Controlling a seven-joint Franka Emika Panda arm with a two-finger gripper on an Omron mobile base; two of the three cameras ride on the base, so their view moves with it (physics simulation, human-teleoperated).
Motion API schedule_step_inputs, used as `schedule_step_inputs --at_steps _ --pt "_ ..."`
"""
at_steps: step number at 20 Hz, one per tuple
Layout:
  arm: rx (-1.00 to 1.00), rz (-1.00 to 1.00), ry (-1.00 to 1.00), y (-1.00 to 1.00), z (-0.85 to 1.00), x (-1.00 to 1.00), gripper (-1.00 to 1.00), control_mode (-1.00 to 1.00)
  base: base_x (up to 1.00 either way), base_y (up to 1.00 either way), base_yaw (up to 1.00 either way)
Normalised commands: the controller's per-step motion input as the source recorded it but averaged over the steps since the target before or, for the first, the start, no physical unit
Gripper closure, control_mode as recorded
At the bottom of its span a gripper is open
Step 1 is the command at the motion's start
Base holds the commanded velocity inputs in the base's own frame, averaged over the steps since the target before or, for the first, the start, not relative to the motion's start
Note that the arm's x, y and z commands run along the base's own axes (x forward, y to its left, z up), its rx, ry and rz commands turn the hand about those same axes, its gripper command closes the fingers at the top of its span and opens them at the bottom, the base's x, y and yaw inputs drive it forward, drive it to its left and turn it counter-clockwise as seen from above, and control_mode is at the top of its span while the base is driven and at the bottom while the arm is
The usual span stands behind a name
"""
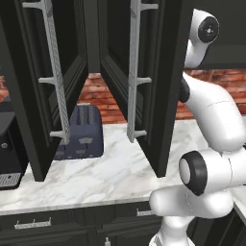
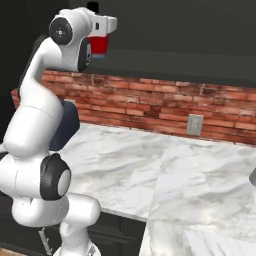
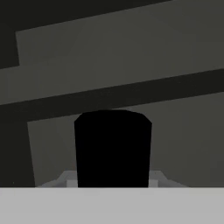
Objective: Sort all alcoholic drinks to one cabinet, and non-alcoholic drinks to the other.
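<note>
The marble table (image 1: 110, 178) runs along the front, with a dark blue toaster (image 1: 82, 132) standing on it against the brick wall (image 2: 165, 107). Above it hang black cabinets (image 1: 158, 86) with two doors swung open toward the camera; their insides are too dark to tell what they hold.

The white arm rises from the base, bends at the elbow and reaches up high, its hand level with the upper cabinet. In the right base view the tool (image 2: 98, 47) sits at the top of the arm, closed on the flask bottle (image 2: 99, 46), of which a red label and a strip of blue below it show. In the hand view the bottle's black cap (image 3: 113, 148) stands right in front of the lens, hiding the fingertips, with grey shelf boards behind it.
</note>
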Motion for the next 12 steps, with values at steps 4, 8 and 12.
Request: schedule_step_inputs --at_steps 4,8,12 --pt "-0.02 0.00 0.05 0.00 0.00 0.67 1.00 -1.00 0.00 0.00 0.00" --pt "-0.03 0.00 0.05 0.00 -0.05 0.51 1.00 -1.00 0.00 0.00 0.00" --pt "-0.03 0.00 0.02 0.00 -0.27 0.33 1.00 -1.00 0.00 0.00 0.00"
